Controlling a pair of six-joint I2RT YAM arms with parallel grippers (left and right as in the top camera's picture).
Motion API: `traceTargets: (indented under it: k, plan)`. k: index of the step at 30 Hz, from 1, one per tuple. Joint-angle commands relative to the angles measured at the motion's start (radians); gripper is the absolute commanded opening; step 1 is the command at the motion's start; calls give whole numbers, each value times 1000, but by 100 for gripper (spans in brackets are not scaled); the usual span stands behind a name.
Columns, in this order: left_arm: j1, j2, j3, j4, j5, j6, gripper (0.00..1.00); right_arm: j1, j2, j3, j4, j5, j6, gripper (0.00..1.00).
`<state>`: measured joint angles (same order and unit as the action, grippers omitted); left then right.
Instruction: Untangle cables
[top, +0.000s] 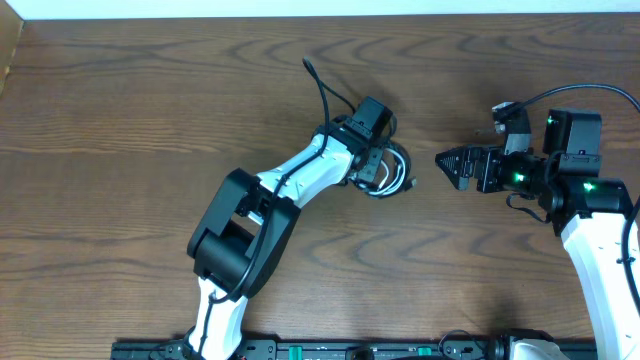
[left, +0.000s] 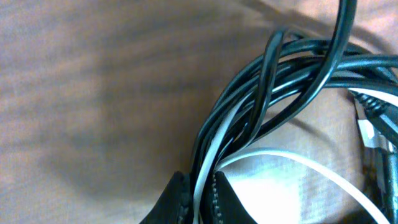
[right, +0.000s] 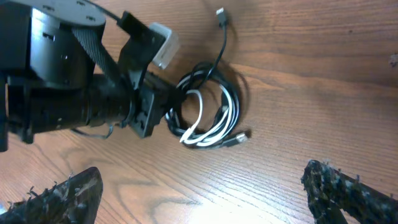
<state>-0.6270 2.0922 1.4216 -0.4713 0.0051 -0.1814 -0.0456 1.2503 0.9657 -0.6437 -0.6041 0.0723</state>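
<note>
The cables (top: 392, 172) lie as one small tangled coil of black and white strands on the wooden table, mid-scene. My left gripper (top: 374, 166) is at the coil's left side, shut on the cables. In the left wrist view a white strand and black strands (left: 273, 93) run pinched between its fingertips (left: 198, 186). One black strand trails away to a plug end (top: 309, 65). My right gripper (top: 445, 160) stands open to the right of the coil, apart from it. The right wrist view shows the coil (right: 208, 115) beyond its wide-spread fingers (right: 202, 180), nothing between them.
Wooden table (top: 120, 130) all round. A white strip (top: 300, 8) runs along the far edge. A black rail (top: 330, 350) lies along the near edge. The right arm's own thick cord (top: 585, 90) loops at the right.
</note>
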Motion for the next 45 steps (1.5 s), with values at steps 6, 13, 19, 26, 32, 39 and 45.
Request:
traceTargets:
  k: [6,13,19,26,32,39,45]
  plan:
    - [2,-406,-2,-97,14,-26,7,2,0,19,35,3,102,98]
    - [17,-575,-2,-140,159,-84,7,64,0,19,111,-1,193,89]
    - [108,-575,-2,-164,378,-120,7,157,6,19,161,36,261,81]
    - [126,-575,-2,-170,459,-128,8,240,94,19,253,52,370,71]
    - [127,-575,-2,-168,455,-128,7,322,190,19,274,183,500,61]
    - [132,-575,-2,-153,458,-135,8,317,319,19,106,510,656,31]
    - [133,-574,-2,-158,455,-130,7,309,327,19,105,507,602,20]
